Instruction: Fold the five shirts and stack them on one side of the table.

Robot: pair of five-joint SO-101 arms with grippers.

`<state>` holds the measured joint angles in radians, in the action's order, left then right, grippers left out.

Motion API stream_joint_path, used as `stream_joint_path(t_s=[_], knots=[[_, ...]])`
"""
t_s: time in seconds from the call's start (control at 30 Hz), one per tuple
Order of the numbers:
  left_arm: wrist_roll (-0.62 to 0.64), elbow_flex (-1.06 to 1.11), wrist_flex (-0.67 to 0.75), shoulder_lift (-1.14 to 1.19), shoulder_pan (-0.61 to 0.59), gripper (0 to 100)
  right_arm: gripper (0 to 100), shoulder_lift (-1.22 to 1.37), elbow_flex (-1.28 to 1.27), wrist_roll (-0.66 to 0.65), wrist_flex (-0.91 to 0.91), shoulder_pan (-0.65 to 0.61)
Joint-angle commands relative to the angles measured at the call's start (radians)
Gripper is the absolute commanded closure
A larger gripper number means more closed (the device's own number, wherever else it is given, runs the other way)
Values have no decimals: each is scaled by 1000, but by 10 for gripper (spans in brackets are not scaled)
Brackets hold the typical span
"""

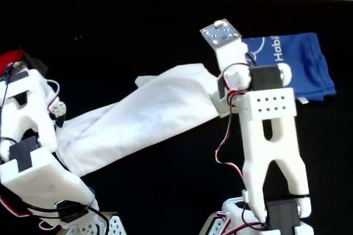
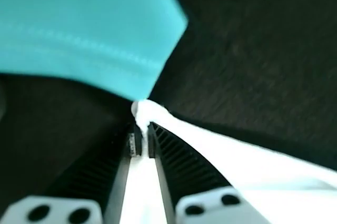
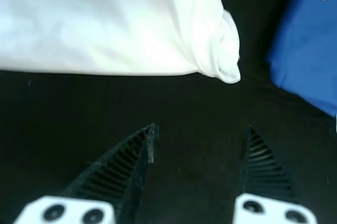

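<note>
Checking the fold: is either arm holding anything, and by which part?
The left gripper pinches the white shirt by the edge at one end. The right gripper is open and holds nothing.

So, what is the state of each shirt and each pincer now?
white shirt: stretched into a long strip, one end pinched
blue shirt: folded, lying flat
teal shirt: hemmed edge showing, fold unclear
left pincer: shut on the white shirt
right pincer: open, empty
</note>
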<state>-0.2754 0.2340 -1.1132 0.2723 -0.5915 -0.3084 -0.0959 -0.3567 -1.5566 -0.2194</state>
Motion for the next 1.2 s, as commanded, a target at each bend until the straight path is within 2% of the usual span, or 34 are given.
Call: stream_joint_path(t_s=[0.0, 0.17, 0.43, 0.53, 0.63, 0.73, 0.9, 0.97, 1.17], knots=[[-14, -76, -146, -93, 7, 992, 750, 42, -38, 86, 127, -8], [-14, -101, -287, -257, 25, 992, 750, 166, 19, 130, 154, -8], [-15, -90, -577, -573, 87, 992, 746, 383, 271, 160, 122, -8], [-35, -39, -609, -638, 87, 992, 746, 429, 326, 160, 88, -8], [-81, 99, -532, -641, 81, 990, 746, 450, 337, 158, 85, -8], [-118, 282, -348, -616, 51, 982, 746, 452, 334, 155, 82, -8], [-166, 470, -25, -527, 7, 826, 746, 452, 341, 152, 47, -8], [-187, 475, 21, -479, -4, 787, 746, 450, 341, 152, 44, -8], [-229, 473, 63, -337, -47, 790, 746, 450, 340, 152, 42, -7]])
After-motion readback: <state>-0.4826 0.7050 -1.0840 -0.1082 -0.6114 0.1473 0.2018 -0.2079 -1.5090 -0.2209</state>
